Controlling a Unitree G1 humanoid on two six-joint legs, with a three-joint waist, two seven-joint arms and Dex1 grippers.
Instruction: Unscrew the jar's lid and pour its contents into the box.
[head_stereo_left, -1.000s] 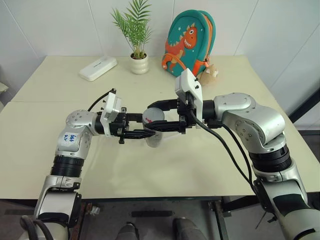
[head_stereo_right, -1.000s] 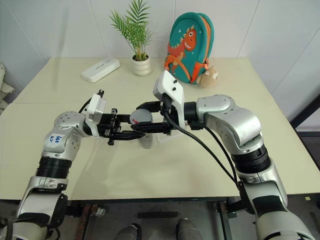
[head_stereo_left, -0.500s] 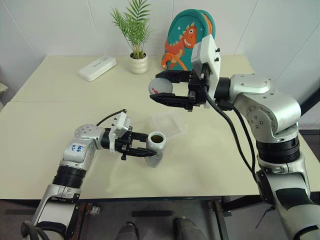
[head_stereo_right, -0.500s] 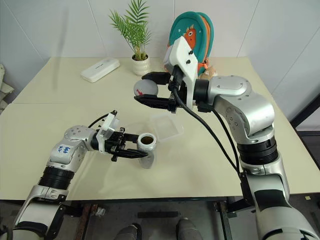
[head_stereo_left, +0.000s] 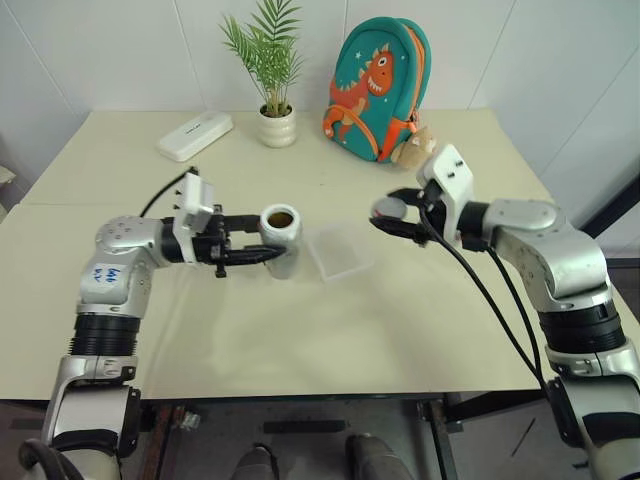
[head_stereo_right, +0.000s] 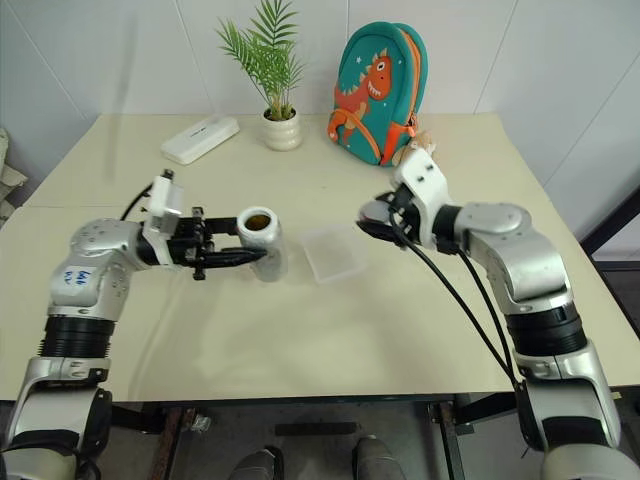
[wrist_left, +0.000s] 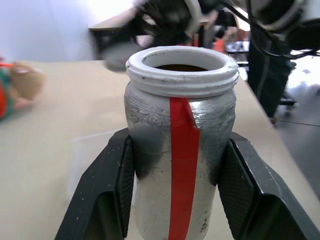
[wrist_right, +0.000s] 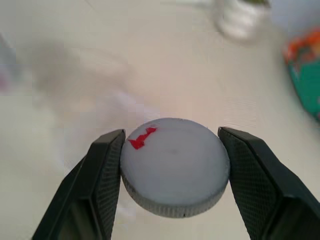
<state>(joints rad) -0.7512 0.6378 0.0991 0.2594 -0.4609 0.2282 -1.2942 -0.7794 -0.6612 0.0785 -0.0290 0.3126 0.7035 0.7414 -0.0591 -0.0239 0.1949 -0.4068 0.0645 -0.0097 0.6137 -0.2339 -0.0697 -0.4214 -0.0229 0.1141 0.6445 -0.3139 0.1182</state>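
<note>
The table (head_stereo_left: 400, 340) carries everything, with a dinosaur backpack (head_stereo_left: 377, 85), a potted plant (head_stereo_left: 272, 75) and a flat white case (head_stereo_left: 195, 136) lined up along its far edge, well beyond both pincers. The left gripper (head_stereo_left: 262, 252) is clamped on the jar (head_stereo_left: 280, 240), which is upright and open-mouthed; the left wrist view shows one black finger pressed on each side of its silvery body, the red stripe facing back toward the wrist. Inside the mouth there is something dark, probably the contents (wrist_left: 181, 67), though the shadow makes it hard to be sure. The box (head_stereo_left: 340, 250), clear and shallow, lies on the table just past the left gripper's fingertips, between the two pincers. The right gripper (head_stereo_left: 398, 217) has its fingers closed on the rim of the lid (head_stereo_left: 390, 208), off the jar and held above the table on the far side of the box.

The pour is what remains. The jar sits beside the box, not over it, so tipping too early would drop the tiny pellet onto the table. A light clear box could also skid if the jar's rim nudges it, and the smooth jar could twist in the grip as it tilts
</note>
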